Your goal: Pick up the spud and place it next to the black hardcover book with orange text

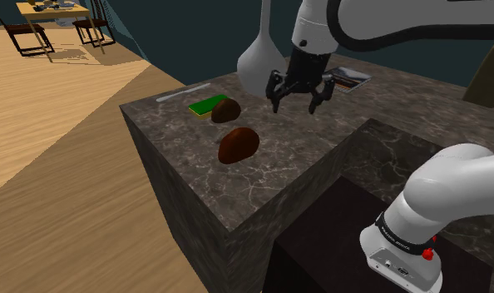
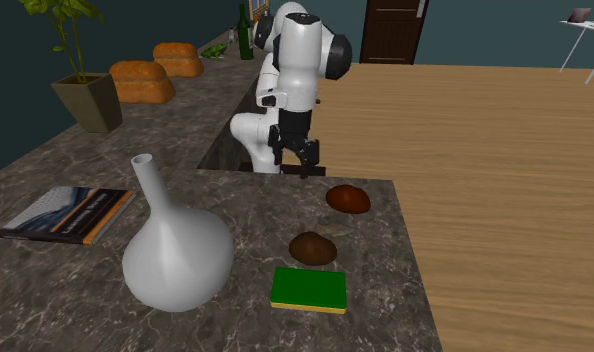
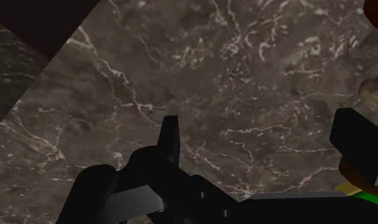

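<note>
**Two brown lumps, one empty pincer**

Two brown lumps lie on the counter (image 1: pixel 303 158), and I have to choose before I commit. I judge the spud (image 1: pixel 225 110) to be the darker, speckled one. It sits just beside the green pad (image 1: pixel 206 105), perhaps touching it, near the counter's far corner in the shoulder view. The red-brown lump (image 1: pixel 238 143) lies apart from it, closer to the counter's front edge.

My pincer (image 1: pixel 300 98) hangs above bare stone with its fingers spread wide and nothing between them. That fits the stage I'm at, since the pick has not yet been made. From the wrist camera the spud peeks out past one finger, off to the side rather than between the two. I'd need to shift across before I go down.

The pad crowds one flank of the spud, so I'd set the fingers across its free sides to avoid pinching the pad too.

The book (image 1: pixel 351 77) lies flat further along the counter, well apart from the spud. Its cover is dark, though I cannot read any lettering. The white vase (image 1: pixel 258 58) stands tall near the line between them, so I'd carry the spud high or swing round it.
</note>
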`<state>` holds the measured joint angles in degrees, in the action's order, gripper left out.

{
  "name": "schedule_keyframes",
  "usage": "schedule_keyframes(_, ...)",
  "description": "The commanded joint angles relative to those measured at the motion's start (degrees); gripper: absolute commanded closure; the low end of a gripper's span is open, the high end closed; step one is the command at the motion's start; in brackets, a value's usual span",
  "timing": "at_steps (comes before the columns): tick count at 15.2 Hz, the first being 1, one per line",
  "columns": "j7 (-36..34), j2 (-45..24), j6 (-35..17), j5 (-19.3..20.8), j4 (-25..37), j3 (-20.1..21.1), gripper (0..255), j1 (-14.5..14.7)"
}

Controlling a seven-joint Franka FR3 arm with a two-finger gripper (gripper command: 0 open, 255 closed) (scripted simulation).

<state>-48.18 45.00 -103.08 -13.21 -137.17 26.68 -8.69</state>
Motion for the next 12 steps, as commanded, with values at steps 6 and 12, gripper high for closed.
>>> schedule_keyframes(6, -26.4, -9.0, -10.8, -1.5, 6.4, 15.5, 0, -10.7)
schedule_keyframes(12, -49.7, -18.4, -16.8, 4.3, 16.0, 31.7, 0, -26.2)
